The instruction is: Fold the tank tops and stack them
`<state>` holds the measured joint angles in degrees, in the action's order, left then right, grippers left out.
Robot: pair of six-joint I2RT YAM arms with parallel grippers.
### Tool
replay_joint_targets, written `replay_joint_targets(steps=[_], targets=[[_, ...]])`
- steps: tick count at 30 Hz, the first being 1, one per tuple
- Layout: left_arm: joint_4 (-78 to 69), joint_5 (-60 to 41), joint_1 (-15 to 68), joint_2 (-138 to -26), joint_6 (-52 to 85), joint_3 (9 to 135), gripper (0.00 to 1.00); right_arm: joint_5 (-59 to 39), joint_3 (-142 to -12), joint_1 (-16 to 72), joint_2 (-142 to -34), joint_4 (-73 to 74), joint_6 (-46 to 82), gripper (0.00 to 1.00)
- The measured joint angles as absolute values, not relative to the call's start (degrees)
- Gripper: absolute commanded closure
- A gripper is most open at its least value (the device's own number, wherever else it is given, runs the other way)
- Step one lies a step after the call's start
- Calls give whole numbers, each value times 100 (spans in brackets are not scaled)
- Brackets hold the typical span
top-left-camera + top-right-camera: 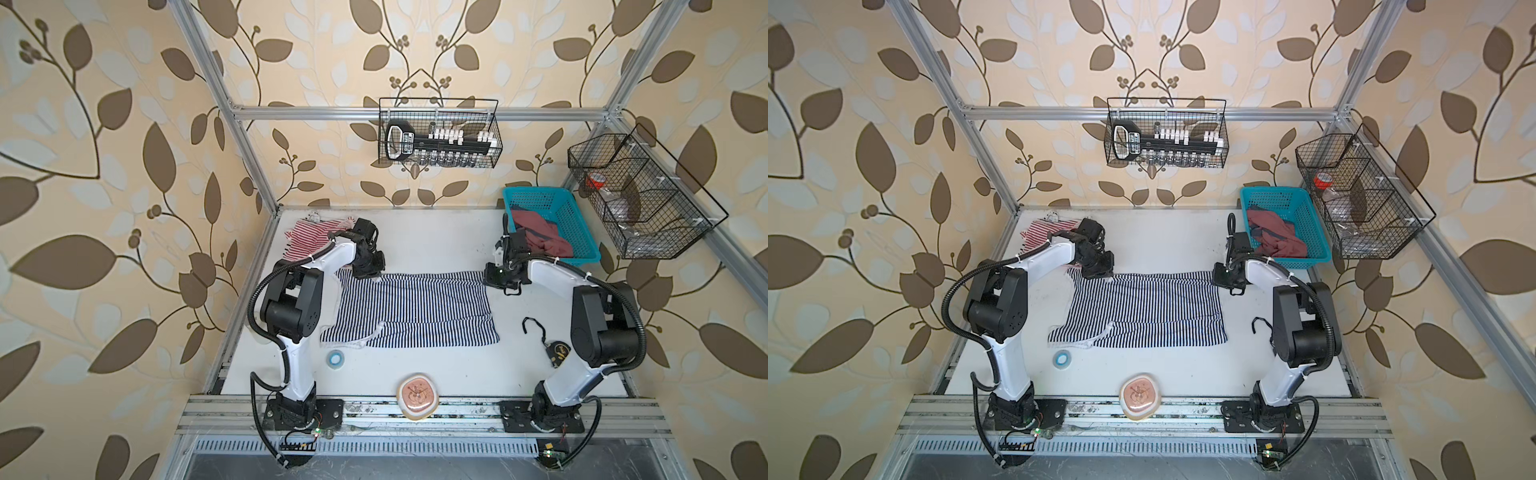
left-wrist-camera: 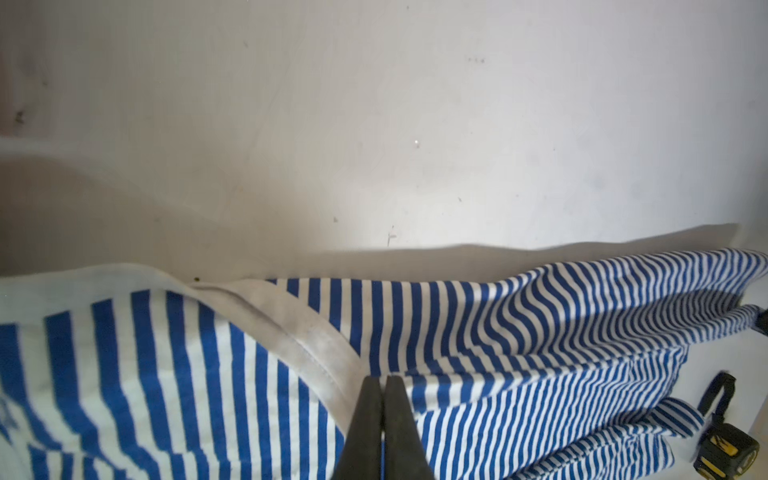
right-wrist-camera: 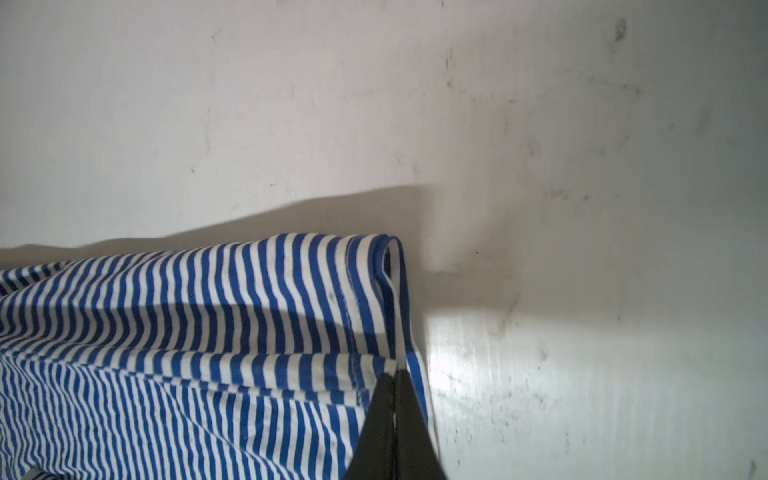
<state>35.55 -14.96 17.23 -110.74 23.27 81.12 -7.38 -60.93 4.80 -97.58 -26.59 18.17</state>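
The navy-and-white tank top (image 1: 411, 309) (image 1: 1142, 309) lies spread across the middle of the white table, its near edge folded over with white trim showing. My left gripper (image 1: 368, 272) (image 2: 383, 380) is shut on its far left edge beside the white trim band. My right gripper (image 1: 496, 276) (image 3: 394, 374) is shut on its far right hem corner. Both wrist views show that far edge raised a little, with shadow under it. The red-and-white tank top (image 1: 305, 239) (image 1: 1038, 230) lies crumpled at the back left, partly hidden by the left arm.
A teal basket (image 1: 536, 192) with maroon clothes stands at the back right, just behind the right gripper. A blue tape roll (image 1: 333, 357), a pink dish (image 1: 417, 397) and a tape measure (image 1: 557, 353) lie toward the front. Wire baskets hang on the frame.
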Motion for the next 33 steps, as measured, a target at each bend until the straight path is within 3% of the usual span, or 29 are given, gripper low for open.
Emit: replay_joint_targets(steps=[18, 23, 26, 28, 33], targets=[[3439, -1476, 1885, -10401, 2462, 7181, 99, -416, -5426, 674, -9087, -2770, 1905, 100], [3439, -1472, 1981, -10398, 2467, 6954, 91, -381, -5253, 676, -9045, -2814, 1907, 100], [3468, -1439, 1988, -10396, 2526, 6834, 73, -357, -5137, 674, -9048, -2853, 1909, 100], [3524, -1411, 1984, -10372, 2556, 6799, 71, -338, -5085, 674, -9048, -2880, 1925, 100], [3684, -1302, 1984, -10068, 2596, 6783, 63, -314, -5033, 674, -9039, -2947, 1955, 85]])
